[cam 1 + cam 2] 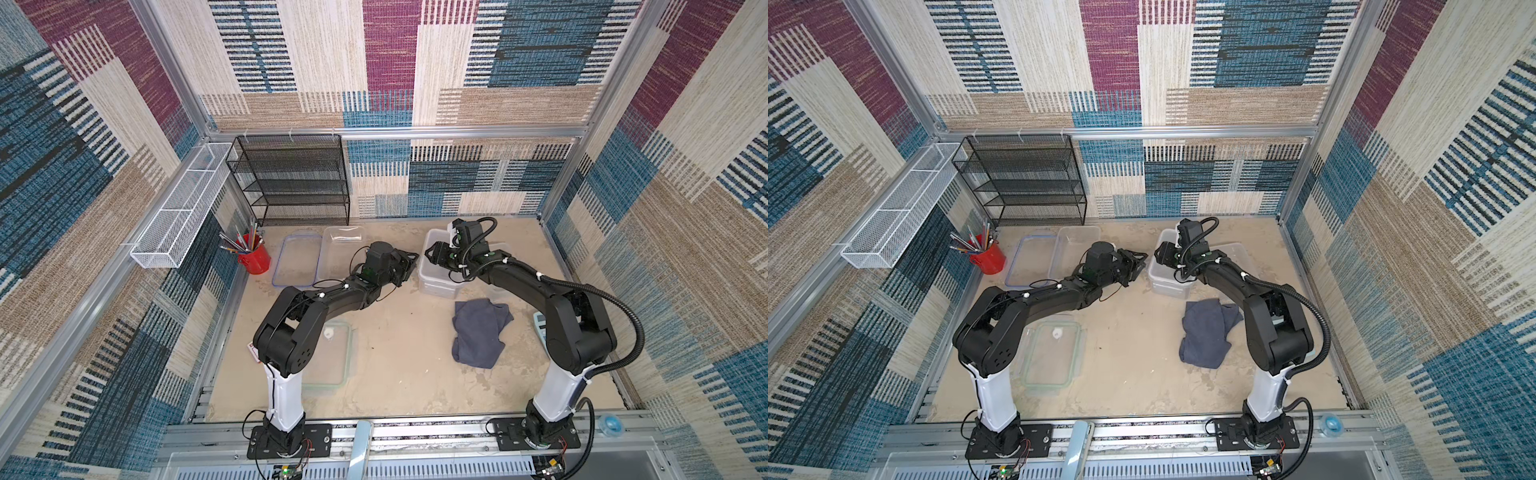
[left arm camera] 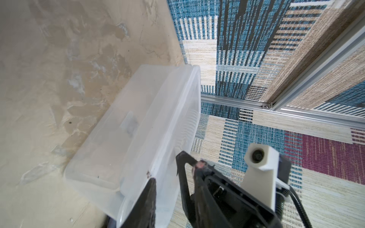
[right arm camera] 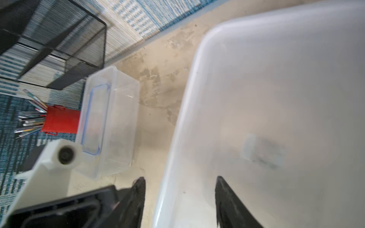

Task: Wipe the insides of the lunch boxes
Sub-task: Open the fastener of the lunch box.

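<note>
- Tipping is what I am worrying about most. My right pincer [image 3: 180, 177] is standing spread astride one wall of the deep frosted rectangular plastic lunch box [image 1: 436, 276], one finger inside and one outside. It is pinching nothing, and any sideways pull is threatening to drag or upend this light tub.
- That box is sitting toward the back of the sandy tabletop [image 1: 395, 374].
- My left pincer [image 2: 167, 166] is hovering just beside that box, jaws partly apart, with nothing between them that I am making out. I cannot tell whether it is touching the plastic.
- The two pincers are crowding each other, so I am expecting a knock if either closes in.
- The crumpled grey cloth [image 1: 480, 332] is lying on the tabletop near the deep box, in neither pincer, so I am judging that wiping is not yet starting.
- Counting lunch boxes, I am finding two:
  - the deep one;
  - a shallow clear rectangular tub [image 1: 340, 249] in front of the black mesh shelf [image 1: 291, 183].
- I am also counting three flat lids, one blue-rimmed [image 1: 297, 259], one green-rimmed [image 1: 332, 353] and one clear, partly hidden behind the right arm.
- I am seeing one cloth, one red cup of pencils [image 1: 254, 259] and one white wire basket [image 1: 183, 203].
</note>
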You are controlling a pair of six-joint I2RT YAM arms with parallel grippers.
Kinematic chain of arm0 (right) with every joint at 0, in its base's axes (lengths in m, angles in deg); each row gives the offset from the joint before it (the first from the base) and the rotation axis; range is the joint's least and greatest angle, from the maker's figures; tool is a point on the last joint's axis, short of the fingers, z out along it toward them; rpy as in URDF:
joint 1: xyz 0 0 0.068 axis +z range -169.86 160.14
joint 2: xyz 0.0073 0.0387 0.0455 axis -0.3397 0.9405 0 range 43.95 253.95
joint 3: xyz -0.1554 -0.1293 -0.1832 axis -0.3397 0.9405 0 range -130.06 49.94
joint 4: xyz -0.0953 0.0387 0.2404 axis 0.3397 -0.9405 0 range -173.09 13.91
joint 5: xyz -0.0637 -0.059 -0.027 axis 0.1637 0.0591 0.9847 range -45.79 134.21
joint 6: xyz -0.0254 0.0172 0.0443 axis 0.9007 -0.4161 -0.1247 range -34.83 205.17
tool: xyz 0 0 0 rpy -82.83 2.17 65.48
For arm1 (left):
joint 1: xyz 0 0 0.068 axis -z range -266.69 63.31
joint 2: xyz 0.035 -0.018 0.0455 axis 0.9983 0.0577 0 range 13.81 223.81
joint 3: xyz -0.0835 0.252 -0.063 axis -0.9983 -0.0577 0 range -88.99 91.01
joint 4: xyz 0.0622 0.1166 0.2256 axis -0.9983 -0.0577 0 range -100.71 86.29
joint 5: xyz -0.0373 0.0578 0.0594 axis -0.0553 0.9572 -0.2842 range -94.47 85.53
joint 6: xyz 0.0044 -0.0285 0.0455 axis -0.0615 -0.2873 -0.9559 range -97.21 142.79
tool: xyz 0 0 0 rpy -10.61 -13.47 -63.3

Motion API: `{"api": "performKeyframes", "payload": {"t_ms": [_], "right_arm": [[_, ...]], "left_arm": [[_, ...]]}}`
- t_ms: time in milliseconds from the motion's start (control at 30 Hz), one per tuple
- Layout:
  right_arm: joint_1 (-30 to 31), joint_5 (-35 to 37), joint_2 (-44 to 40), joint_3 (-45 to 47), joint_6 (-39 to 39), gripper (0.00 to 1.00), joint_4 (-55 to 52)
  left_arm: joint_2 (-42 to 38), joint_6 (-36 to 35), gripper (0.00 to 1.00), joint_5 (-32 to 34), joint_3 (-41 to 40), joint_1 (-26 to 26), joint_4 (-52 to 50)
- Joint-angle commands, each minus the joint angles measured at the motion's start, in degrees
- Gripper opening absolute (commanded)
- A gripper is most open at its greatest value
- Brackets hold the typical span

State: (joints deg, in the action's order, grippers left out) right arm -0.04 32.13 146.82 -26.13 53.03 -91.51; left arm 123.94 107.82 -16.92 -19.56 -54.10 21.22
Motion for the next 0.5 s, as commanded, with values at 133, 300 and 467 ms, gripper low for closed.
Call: {"api": "performKeyframes", "payload": {"t_ms": [133, 300, 467], "right_arm": [[-4.38, 2.78, -8.35, 1.99, 4.83, 0.67, -12.80], [-9.07, 1.35, -14.29, 9.71, 5.37, 0.94, -10.86], [-10.76, -4.59, -16.52, 16.96, 3.59, 0.99, -3.81]], "left_arm": [[2.46, -13.10, 0.40, -6.76, 10.91, -2.55, -17.06], [11.85, -18.74, 0.42, -19.02, 23.11, -5.32, -25.03], [16.98, -20.81, 0.42, -25.03, 28.11, -5.75, -26.17]]}}
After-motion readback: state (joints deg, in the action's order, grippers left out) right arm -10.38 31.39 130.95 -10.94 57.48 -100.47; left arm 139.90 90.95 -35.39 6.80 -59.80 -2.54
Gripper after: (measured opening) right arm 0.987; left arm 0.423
